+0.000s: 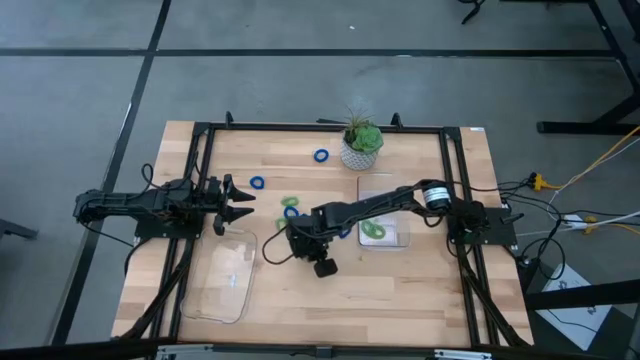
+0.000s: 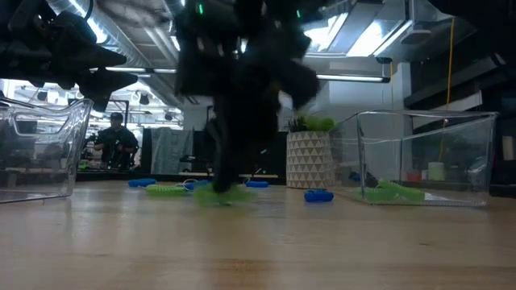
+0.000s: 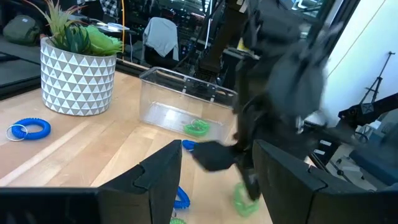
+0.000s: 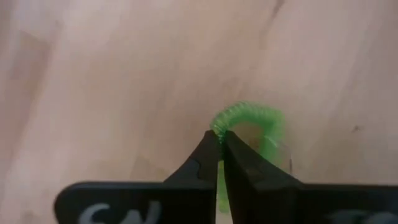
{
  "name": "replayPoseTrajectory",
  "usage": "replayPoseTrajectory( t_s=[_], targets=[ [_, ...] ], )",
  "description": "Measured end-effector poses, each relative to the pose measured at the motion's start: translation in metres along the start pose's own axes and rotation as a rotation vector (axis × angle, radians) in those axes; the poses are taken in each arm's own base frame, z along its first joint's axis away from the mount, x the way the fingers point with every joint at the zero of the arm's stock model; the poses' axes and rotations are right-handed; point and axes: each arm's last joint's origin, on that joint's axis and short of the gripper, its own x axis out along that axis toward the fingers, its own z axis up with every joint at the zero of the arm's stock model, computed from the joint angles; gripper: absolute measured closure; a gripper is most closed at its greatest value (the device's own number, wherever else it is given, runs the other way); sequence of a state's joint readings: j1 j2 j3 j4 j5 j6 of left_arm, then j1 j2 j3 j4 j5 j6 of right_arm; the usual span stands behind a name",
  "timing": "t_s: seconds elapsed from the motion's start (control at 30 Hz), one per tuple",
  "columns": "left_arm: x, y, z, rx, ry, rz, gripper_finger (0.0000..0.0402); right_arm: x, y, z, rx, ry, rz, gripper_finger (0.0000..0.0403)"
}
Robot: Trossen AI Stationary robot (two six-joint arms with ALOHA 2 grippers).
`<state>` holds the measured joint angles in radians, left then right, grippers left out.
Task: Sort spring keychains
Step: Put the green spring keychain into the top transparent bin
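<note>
Blue and light green spring keychains lie mid-table: blue ones [image 1: 321,156] [image 1: 257,183], and a blue and green pair [image 1: 290,205]. More green ones lie in the right clear tray [image 1: 364,188] [image 2: 427,157]. My right gripper [image 1: 297,232] [image 4: 222,135] reaches in from the right to the table's middle and is shut on a green keychain [image 4: 252,127] [image 2: 218,193]. My left gripper [image 1: 243,203] [image 3: 217,155] hovers open above the far end of the left clear tray [image 1: 190,300], touching nothing. My right gripper pinches the green keychain's coil at the near side of its loop [image 4: 217,127] between its two fingertips, which come from above and point down. The rest of the loop lies flat on the wooden table beyond the fingers.
A potted plant in a white patterned pot [image 1: 361,145] [image 3: 78,68] stands at the far edge, beside the right tray. The left tray [image 2: 40,153] holds nothing that I can see. Bare wood runs along the near side of the table. A person shows far behind the table.
</note>
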<state>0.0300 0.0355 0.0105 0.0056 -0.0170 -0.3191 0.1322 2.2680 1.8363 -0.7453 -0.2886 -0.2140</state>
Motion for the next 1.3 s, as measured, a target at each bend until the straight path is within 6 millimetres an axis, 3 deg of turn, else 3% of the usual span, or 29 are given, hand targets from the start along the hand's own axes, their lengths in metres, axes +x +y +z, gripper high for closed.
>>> replayPoseTrajectory(
  t_s=[0.3,0.63,1.3],
  targets=[
    [0.000,0.000,0.000,0.000,0.000,0.001,0.0208,-0.052,0.010,0.036,-0.022,-0.086,0.073,0.0393],
    [0.000,0.000,0.000,0.000,0.000,0.001,0.0208,-0.116,0.026,0.062,-0.056,-0.171,0.075,0.0393],
    [0.000,0.000,0.000,0.000,-0.001,0.001,0.0208,-0.206,0.056,0.051,-0.074,-0.288,0.077,0.0393]
  ],
)
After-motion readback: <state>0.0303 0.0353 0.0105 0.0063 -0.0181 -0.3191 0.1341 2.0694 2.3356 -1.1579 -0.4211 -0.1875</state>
